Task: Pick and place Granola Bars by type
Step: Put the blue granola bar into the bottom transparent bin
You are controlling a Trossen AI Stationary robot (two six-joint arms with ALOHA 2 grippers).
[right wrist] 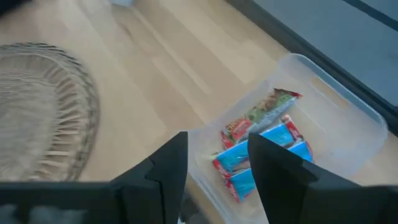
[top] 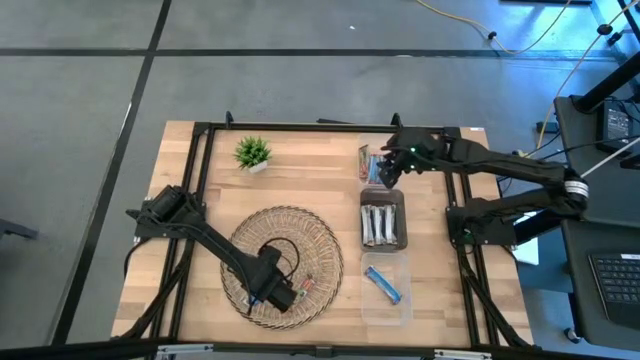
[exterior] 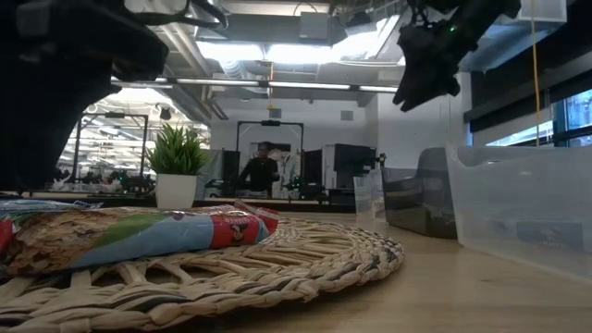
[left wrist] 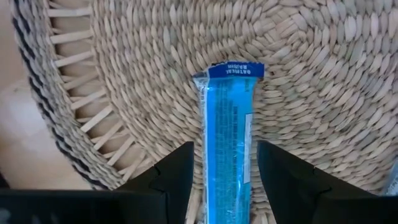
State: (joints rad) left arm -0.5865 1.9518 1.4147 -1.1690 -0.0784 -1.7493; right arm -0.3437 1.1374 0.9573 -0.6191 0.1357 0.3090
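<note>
A blue bar (left wrist: 227,143) is straddled by the open left gripper (left wrist: 222,180) over the woven mat (left wrist: 311,93); the right gripper (right wrist: 214,168) is held open, empty, above a clear bin (right wrist: 348,118).

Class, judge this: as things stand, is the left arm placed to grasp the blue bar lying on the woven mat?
Probably yes: the left pincer is open, straddling the blue bar on the woven mat, nothing between.

Beyond my wooden table (top: 300,170) the grey floor (top: 90,120) runs with dark seams (top: 140,80) and a yellow cable (top: 560,30). Level across, I see ceiling lights (exterior: 268,51), exposed pipes (exterior: 277,85), a window (exterior: 564,116) and a person (exterior: 260,171) standing far off.
</note>
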